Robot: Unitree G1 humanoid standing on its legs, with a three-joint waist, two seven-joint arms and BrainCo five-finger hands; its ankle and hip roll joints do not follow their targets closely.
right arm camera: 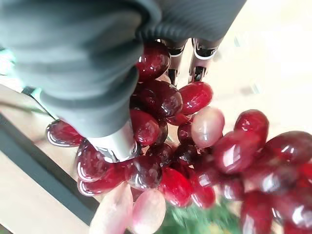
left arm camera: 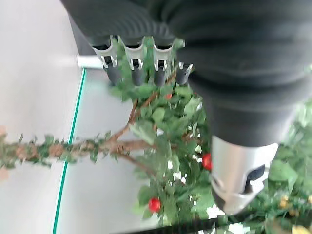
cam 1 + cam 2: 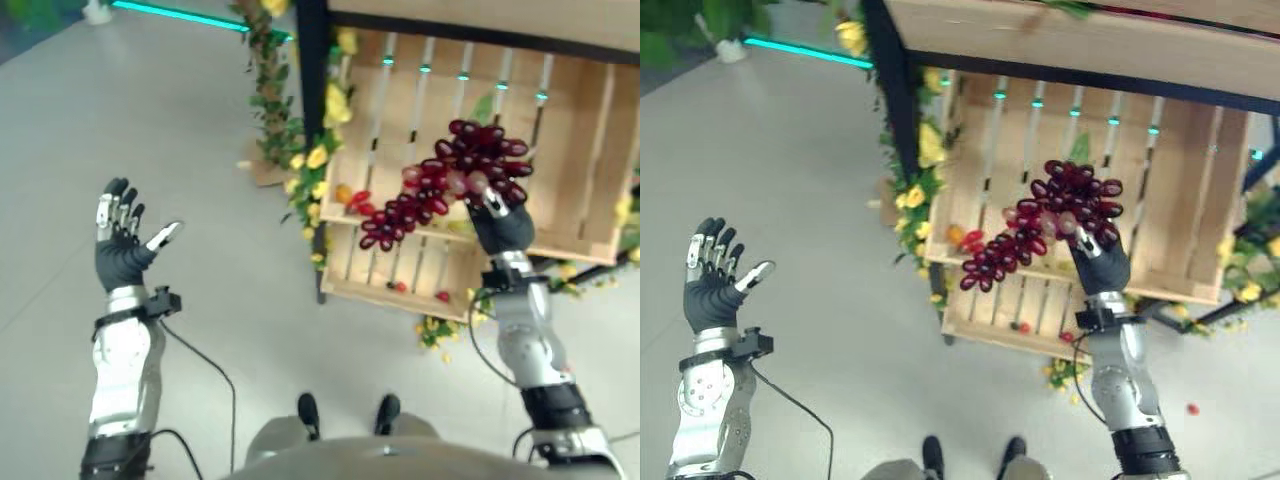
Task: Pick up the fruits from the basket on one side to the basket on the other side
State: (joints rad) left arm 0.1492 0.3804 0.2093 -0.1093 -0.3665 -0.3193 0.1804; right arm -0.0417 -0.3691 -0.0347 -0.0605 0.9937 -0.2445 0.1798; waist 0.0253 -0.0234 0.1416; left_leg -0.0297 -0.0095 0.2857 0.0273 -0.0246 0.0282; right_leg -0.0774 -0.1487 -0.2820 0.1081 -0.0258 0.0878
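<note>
My right hand [image 3: 497, 222] is raised in front of a slatted wooden crate [image 3: 560, 150] and is shut on a bunch of dark red grapes [image 3: 445, 180]. The bunch trails down to the left, over the crate's front edge. In the right wrist view the grapes [image 1: 195, 161] press against my thumb [image 1: 114, 141] and fingers [image 1: 197, 63]. A few small red and orange fruits [image 3: 350, 197] lie at the crate's left end. My left hand [image 3: 122, 245] is held up over the floor at the far left, open, with nothing in it.
A lower wooden crate [image 3: 400, 270] sits under the first one, with small red fruits [image 3: 441, 296] on its slats. A black post [image 3: 311, 110] with a vine of yellow flowers [image 3: 320, 150] stands left of the crates. Grey floor [image 3: 200, 150] spreads to the left.
</note>
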